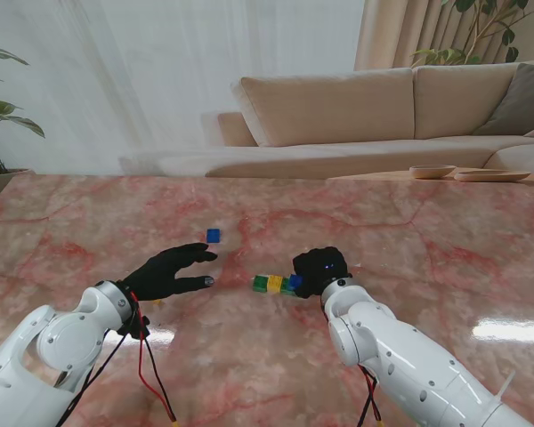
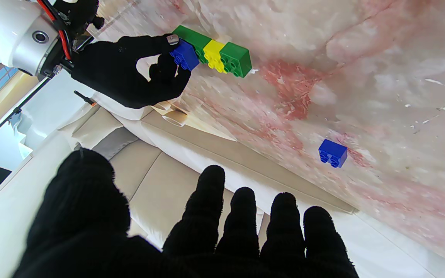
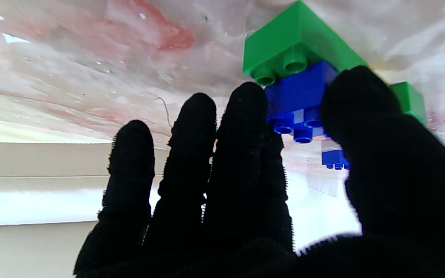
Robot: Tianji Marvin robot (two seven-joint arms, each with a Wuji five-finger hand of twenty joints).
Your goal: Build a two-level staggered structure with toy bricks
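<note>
A row of three bricks, green, yellow, green (image 1: 274,284) (image 2: 218,52), lies on the marble table near the middle. My right hand (image 1: 319,269) (image 2: 129,73) (image 3: 269,185) is shut on a blue brick (image 1: 295,281) (image 2: 185,55) (image 3: 299,100), pinched between thumb and forefinger and resting on the row's right-end green brick (image 3: 296,50). A second blue brick (image 1: 214,235) (image 2: 333,153) (image 3: 335,159) lies alone farther from me. My left hand (image 1: 167,271) (image 2: 191,231) hovers open to the left of the row, fingers spread, holding nothing.
The pink marble table (image 1: 409,222) stretches all around. A beige sofa (image 1: 374,107) stands beyond its far edge, with two shallow bowls (image 1: 463,172) at the far right. A potted plant (image 1: 0,133) stands at far left.
</note>
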